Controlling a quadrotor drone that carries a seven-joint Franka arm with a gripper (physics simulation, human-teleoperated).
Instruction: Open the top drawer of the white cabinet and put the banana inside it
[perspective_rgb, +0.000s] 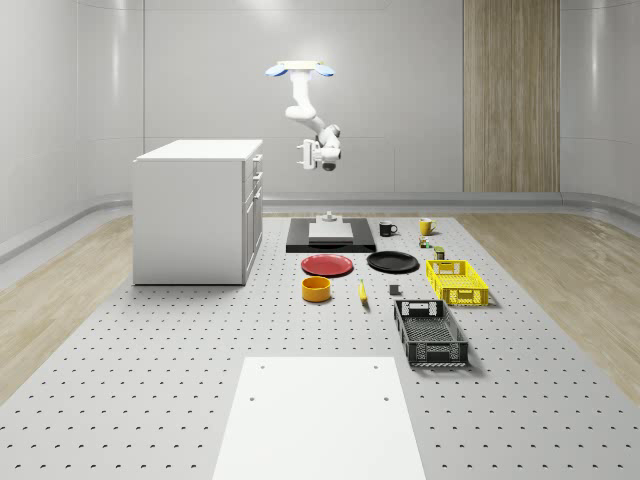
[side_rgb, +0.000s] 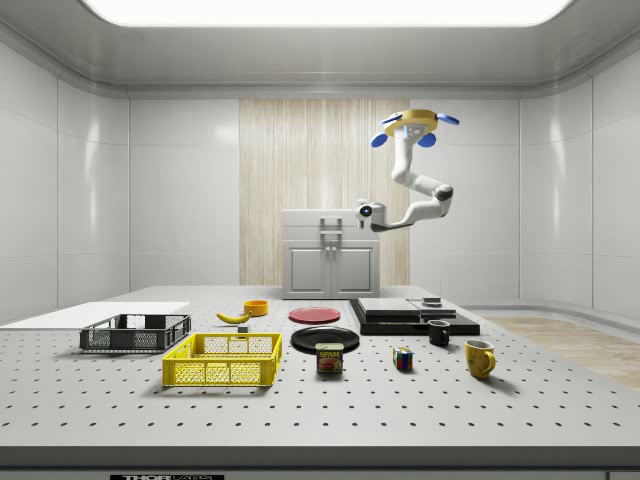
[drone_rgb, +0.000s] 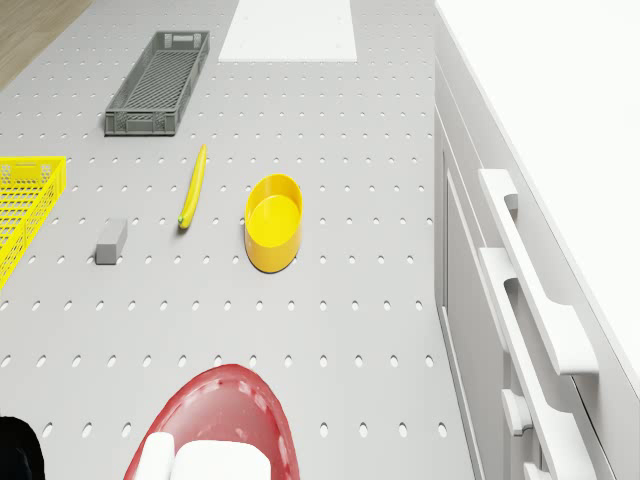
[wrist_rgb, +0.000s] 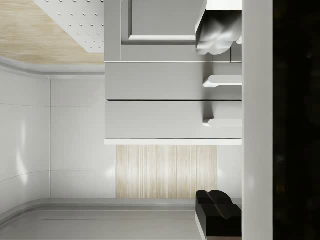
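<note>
The white cabinet (perspective_rgb: 195, 212) stands on the whole-scene view's left with its drawers shut. Its top drawer (wrist_rgb: 170, 120) and bar handle (wrist_rgb: 222, 120) face the wrist camera. The banana (perspective_rgb: 362, 291) lies flat on the perforated table, next to a yellow bowl (drone_rgb: 273, 222); it is a thin yellow strip (drone_rgb: 193, 185) in the drone view. My drone (perspective_rgb: 297, 68) hovers high beside the cabinet front, above the black platform (perspective_rgb: 330, 238). The arm hangs down and my gripper (perspective_rgb: 303, 155) (side_rgb: 331, 233) points at the drawer fronts, open and holding nothing, a short gap away. Two fingertips show in the wrist view.
A red plate (perspective_rgb: 327, 264) and a black plate (perspective_rgb: 392, 262) lie right of the cabinet. A yellow basket (perspective_rgb: 456, 281), a black basket (perspective_rgb: 430, 332), mugs (perspective_rgb: 388, 228), a grey block (drone_rgb: 111, 240) and a white board (perspective_rgb: 320, 420) are also on the table.
</note>
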